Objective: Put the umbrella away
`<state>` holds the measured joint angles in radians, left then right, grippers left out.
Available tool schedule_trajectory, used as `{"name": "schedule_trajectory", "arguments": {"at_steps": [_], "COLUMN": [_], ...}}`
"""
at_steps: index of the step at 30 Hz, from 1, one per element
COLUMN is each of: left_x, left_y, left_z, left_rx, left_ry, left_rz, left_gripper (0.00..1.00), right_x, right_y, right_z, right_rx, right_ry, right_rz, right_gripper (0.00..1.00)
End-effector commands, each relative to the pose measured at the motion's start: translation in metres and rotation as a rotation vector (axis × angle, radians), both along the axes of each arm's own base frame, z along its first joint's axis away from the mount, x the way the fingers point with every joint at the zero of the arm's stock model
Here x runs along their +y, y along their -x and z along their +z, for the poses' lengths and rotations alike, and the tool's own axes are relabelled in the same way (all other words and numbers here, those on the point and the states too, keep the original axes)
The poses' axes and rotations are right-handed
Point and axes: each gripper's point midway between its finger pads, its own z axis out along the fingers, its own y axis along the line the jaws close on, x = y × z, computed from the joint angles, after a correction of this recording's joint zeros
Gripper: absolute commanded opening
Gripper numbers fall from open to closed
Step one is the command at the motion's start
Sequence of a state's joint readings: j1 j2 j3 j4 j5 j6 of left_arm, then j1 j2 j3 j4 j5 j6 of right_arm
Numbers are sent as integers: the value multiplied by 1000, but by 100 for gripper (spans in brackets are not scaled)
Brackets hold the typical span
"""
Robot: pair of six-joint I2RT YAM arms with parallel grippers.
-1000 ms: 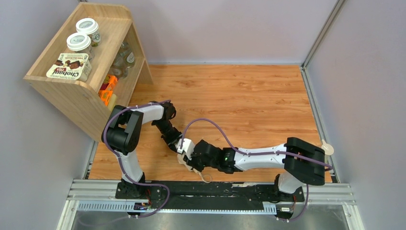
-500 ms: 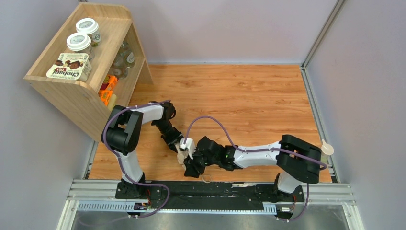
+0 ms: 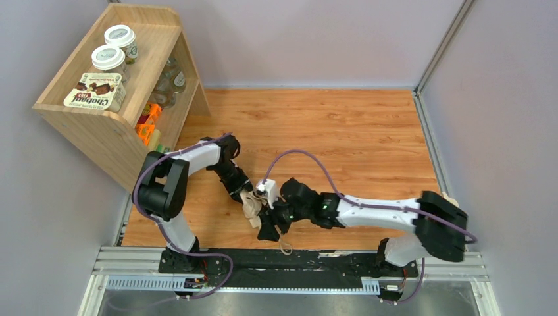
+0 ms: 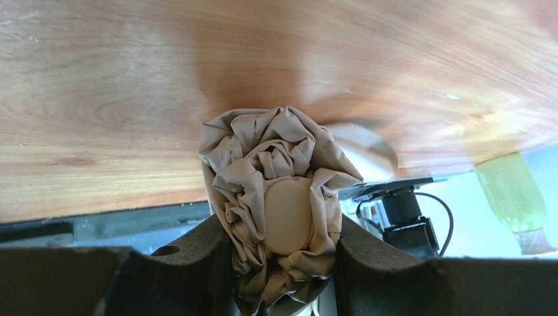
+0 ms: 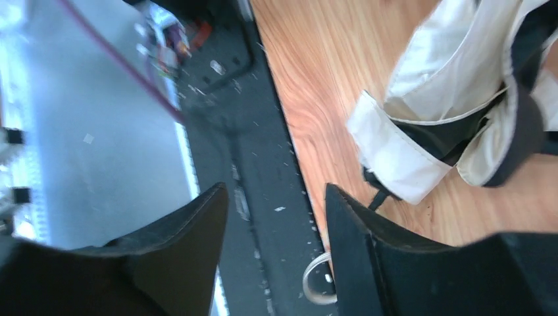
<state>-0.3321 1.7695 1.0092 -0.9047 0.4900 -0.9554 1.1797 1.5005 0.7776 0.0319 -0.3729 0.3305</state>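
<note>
The umbrella is a bunched pale beige bundle near the table's front edge. In the left wrist view its crumpled fabric and a cream oval end sit between the jaws. My left gripper is shut on it. My right gripper is open and empty just right of the bundle, pointing at the front rail. Pale umbrella fabric with a black part shows beside it. The thin cord loop lies on the rail.
A wooden shelf stands at the back left with two jars, a Chobani box on top and orange packs inside. A black rail runs along the front edge. Grey walls enclose the table.
My right gripper has risen a little and turned toward the front rail. My left gripper has shifted slightly back with the umbrella.
</note>
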Motion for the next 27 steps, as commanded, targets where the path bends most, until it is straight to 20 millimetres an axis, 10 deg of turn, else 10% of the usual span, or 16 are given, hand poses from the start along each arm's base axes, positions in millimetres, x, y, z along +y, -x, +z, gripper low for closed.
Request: {"name": "schedule_trajectory", "arguments": {"at_steps": [1, 6, 13, 20, 27], "left_x": [-3, -24, -29, -19, -45], "left_y": [-35, -48, -82, -86, -78], "left_z": [25, 43, 120, 206, 164], "left_rx": [-307, -464, -930, -1455, -1546], "left_ry": [46, 208, 312, -95, -428], "left_rz": [-43, -3, 14, -354, -629], "left_gripper": [0, 0, 0, 0, 0], "right_x": [-7, -40, -107, -165, -189], "right_y": [-17, -52, -62, -79, -89], "right_z": [111, 106, 33, 22, 56], "right_rx": [-111, -148, -30, 10, -39], "right_ry": [-205, -87, 146, 124, -34], "right_rz": [-100, -337, -687, -898, -986], "right_gripper": [66, 72, 40, 47, 49]}}
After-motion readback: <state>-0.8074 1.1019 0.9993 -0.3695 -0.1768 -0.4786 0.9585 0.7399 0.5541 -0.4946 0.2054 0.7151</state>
